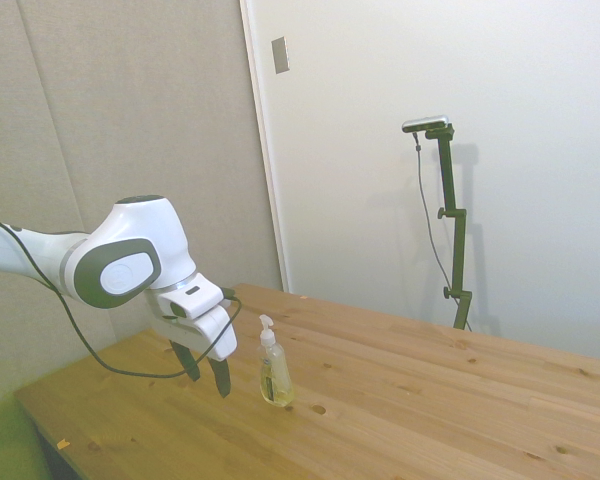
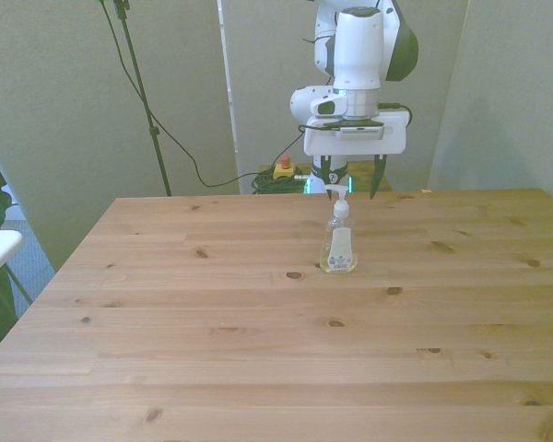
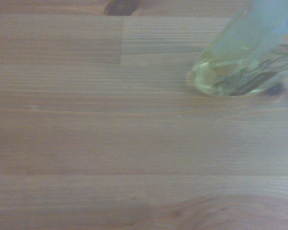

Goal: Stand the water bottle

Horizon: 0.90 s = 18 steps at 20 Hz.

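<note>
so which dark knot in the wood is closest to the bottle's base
The small dark knot on the front view's left of the soap bottle, level with its base; the other knots lie nearer the camera or farther out.

Clear glossy plastic on the soap bottle (image 1: 275, 378) (image 2: 338, 247) (image 3: 240, 62), with a matt white plastic pump top and a printed paper-like label (print too blurred to read in the wrist view). Pale yellowish liquid visible through the wall. Smooth, lightly sheened wood planks with dark knots across the bench (image 1: 430, 410) (image 2: 258, 350) (image 3: 110, 143), one knot at about 9 o'clock from the bottle's base in the front view. Glossy white plastic shell on the gripper (image 1: 206, 372) (image 2: 350, 180), matt black on its fingers (image 1: 220, 376) (image 2: 378, 175).
</note>
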### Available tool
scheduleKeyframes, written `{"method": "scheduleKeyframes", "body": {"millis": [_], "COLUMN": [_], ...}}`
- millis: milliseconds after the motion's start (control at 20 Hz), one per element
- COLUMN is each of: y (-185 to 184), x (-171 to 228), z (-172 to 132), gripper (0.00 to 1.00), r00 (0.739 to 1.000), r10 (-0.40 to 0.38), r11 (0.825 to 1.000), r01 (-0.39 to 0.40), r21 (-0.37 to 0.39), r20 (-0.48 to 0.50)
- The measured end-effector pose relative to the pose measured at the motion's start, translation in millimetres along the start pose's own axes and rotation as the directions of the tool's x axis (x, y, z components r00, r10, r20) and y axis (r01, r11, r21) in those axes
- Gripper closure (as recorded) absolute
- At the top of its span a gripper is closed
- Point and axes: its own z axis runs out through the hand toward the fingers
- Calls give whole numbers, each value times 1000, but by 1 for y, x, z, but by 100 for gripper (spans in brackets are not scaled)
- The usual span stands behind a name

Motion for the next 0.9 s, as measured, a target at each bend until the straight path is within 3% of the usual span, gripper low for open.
{"method": "scheduleKeyframes", "body": {"millis": [500, 900], "y": [-9, -30], "x": [42, 57], "z": [34, 37], "gripper": [100, 100], "r00": [997, 994], "r10": [72, 100], "r11": [997, 995], "r01": [-72, -100], "r21": [11, 4], "r20": [-8, -41]}}
